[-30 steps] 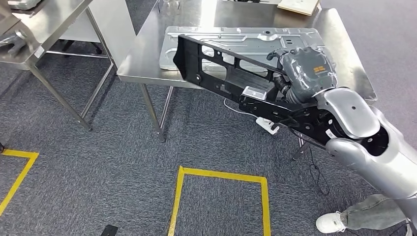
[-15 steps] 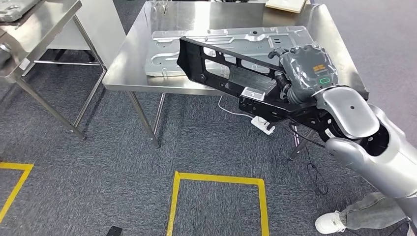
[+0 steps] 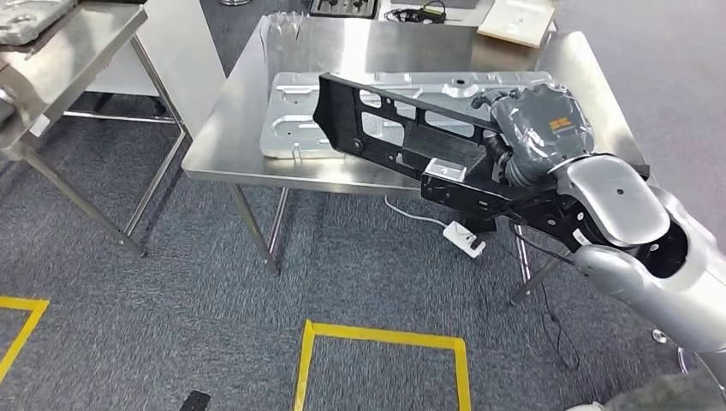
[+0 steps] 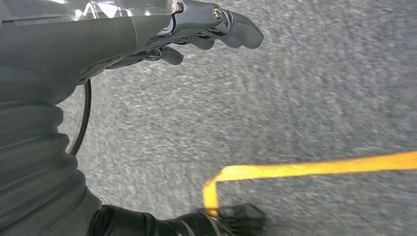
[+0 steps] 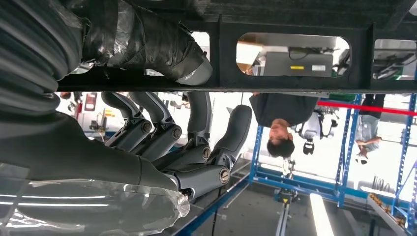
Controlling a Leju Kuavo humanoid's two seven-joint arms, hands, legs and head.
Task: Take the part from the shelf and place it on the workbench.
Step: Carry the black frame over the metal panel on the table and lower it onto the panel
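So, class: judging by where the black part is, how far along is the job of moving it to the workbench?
Done: the black part is off the shelf, gripped by the right hand. In hand: it is held tilted in the air, its far end over the steel workbench and the silver panel. Left: setting it down and letting go. The left hand hangs over carpet, holding nothing.

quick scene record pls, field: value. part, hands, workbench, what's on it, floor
part: long black frame part, carried tilted, its far end over the workbench, not set down
right hand: right hand grips the part at its near end; thumb wrapped over a bar
left hand: left hand hangs over the carpet, holds nothing, fingers open
workbench: steel workbench, ahead of the robot
on workbench: silver stamped sheet-metal panel, lying flat, partly behind the part
floor: grey carpet, yellow tape square; white power strip under the workbench
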